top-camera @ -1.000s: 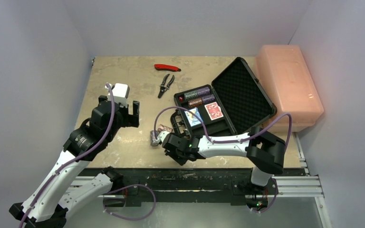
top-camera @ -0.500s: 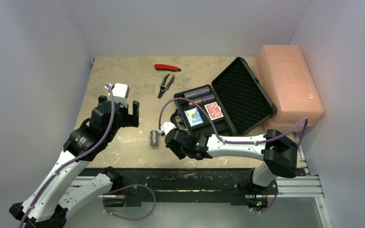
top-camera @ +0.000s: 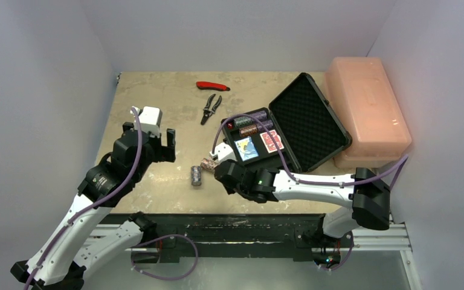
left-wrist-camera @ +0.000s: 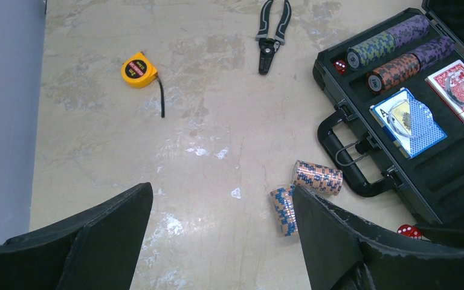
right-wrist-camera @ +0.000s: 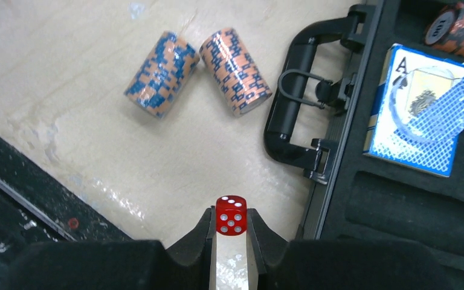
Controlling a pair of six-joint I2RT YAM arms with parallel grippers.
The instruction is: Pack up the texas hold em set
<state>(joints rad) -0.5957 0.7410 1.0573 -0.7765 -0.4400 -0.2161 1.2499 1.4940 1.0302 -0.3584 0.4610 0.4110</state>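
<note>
Since a second ago the right arm has swung its elbow out toward the right edge of the surface [right-wrist-camera: 84, 139] and drawn its hand back from the near edge toward the briefcase [top-camera: 305, 121]. The left arm has hardly shifted.

The right hand [right-wrist-camera: 231, 225] is closed narrow on a red die [right-wrist-camera: 231, 213], pinched between both fingertips with its five-pip face toward the wrist camera. It is over bare surface, just beside the case's handle [right-wrist-camera: 278, 121]. The left hand [left-wrist-camera: 222, 194] is spread wide and holds nothing, above the left half of the surface.

The briefcase lies open near the right edge, its lid tilted back toward the pink box [top-camera: 368, 109] at the far right corner. In its foam tray lie a purple and green chip stack [left-wrist-camera: 386, 45], an orange and purple chip stack [left-wrist-camera: 406, 63], a blue deck [left-wrist-camera: 408, 121] and a red deck [left-wrist-camera: 462, 87]. A second die [left-wrist-camera: 339, 65] sits in the tray just beside the end of the purple and green stack.

Outside the case, toward the middle of the near edge, an orange and blue chip stack [right-wrist-camera: 235, 70] lies on its side just beside the handle. A second such stack [right-wrist-camera: 162, 74] lies next to it, the two almost meeting at one end.

Pliers [top-camera: 211, 107] and a red-handled tool [top-camera: 212, 86] lie near the middle of the far edge. A yellow tape measure [left-wrist-camera: 139, 68] lies toward the left edge.
</note>
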